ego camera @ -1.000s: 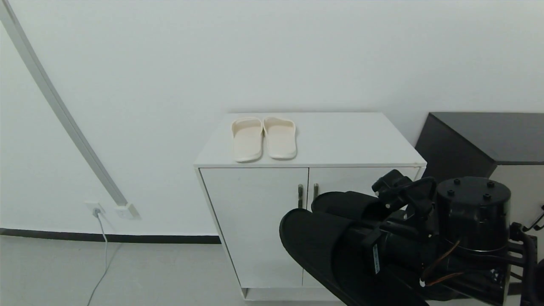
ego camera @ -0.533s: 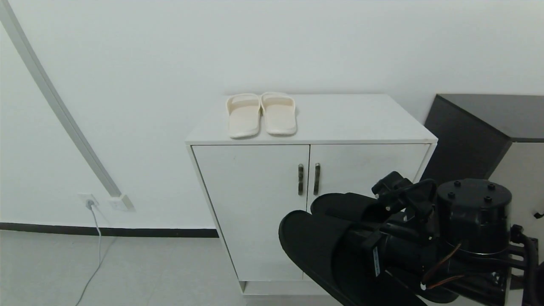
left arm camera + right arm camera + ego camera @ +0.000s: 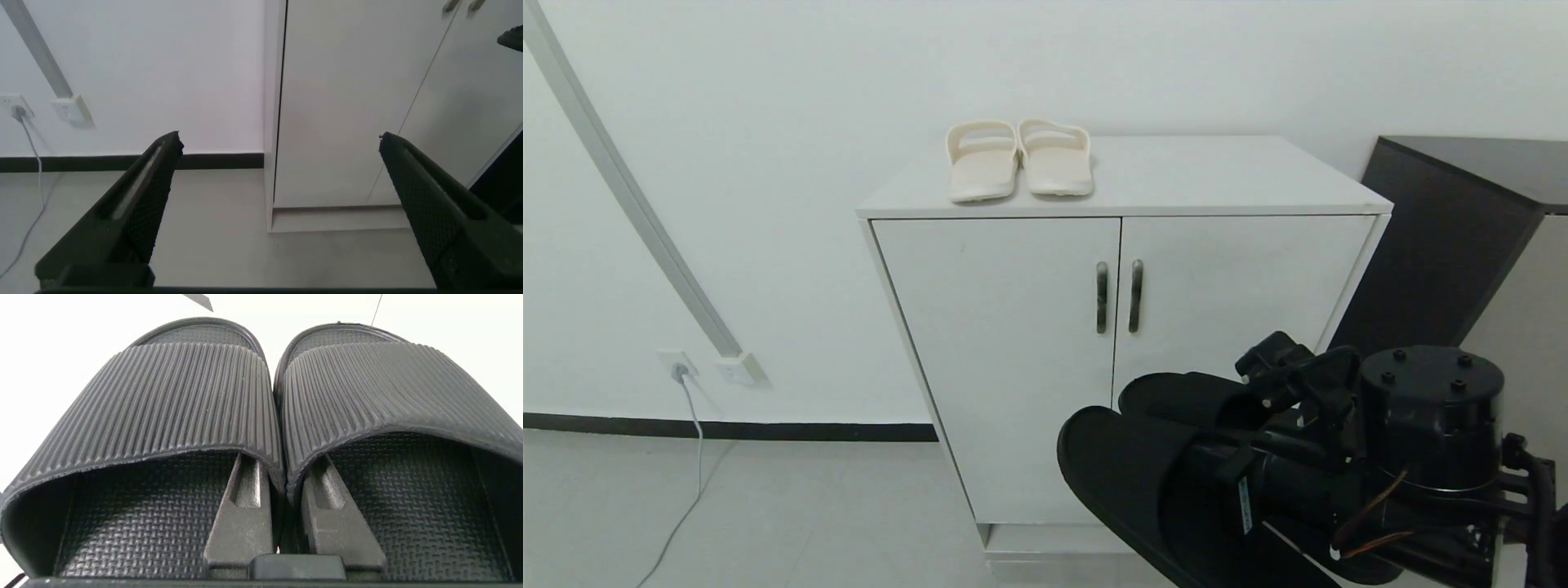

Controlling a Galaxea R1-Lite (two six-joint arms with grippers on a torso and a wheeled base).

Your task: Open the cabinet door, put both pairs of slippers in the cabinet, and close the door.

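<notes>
Black slippers [image 3: 1143, 465] pinched by right end effector [image 3: 284, 469], left end effector [image 3: 279, 140] spread empty, cabinet doors [image 3: 1005, 351] shut

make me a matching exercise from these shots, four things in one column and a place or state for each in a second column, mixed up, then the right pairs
Column one
1. cream slippers
2. black slippers
3. cabinet doors
4. left gripper

Column two
a. both shut
b. open, holding nothing
c. side by side on top of the cabinet
d. clamped together in the right gripper

Pairs: 1-c, 2-d, 3-a, 4-b
</notes>
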